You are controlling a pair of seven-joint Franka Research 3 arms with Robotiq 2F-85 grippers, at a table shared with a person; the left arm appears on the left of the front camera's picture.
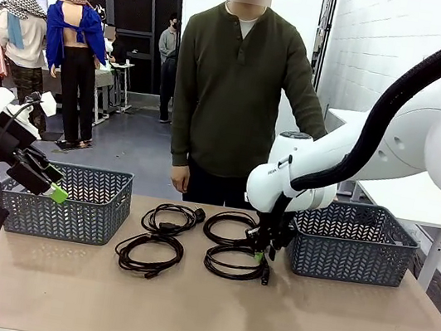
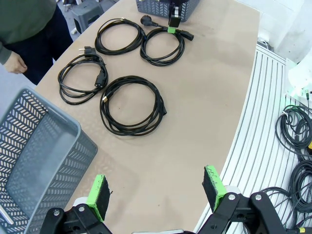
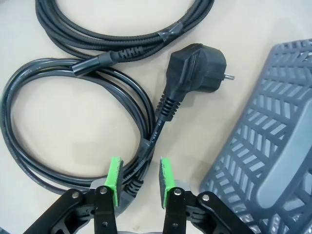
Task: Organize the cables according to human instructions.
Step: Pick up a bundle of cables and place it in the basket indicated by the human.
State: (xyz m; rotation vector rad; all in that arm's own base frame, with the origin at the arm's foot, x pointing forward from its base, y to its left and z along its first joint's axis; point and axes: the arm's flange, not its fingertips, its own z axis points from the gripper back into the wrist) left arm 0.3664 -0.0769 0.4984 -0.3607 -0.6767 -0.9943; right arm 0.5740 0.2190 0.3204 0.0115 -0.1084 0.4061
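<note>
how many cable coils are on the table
4: far-left coil, near-left coil, far-right coil, and near-right coil at the right gripper; none seems hidden.

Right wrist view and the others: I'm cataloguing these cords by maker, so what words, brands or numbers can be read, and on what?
Pale print along the cable just below its plug: part seems to read "3X0.7"; the rest is too small and blurred to read.
Small dark lettering on the right arm, on its white link: too small to read.
No other text can be read.
</note>
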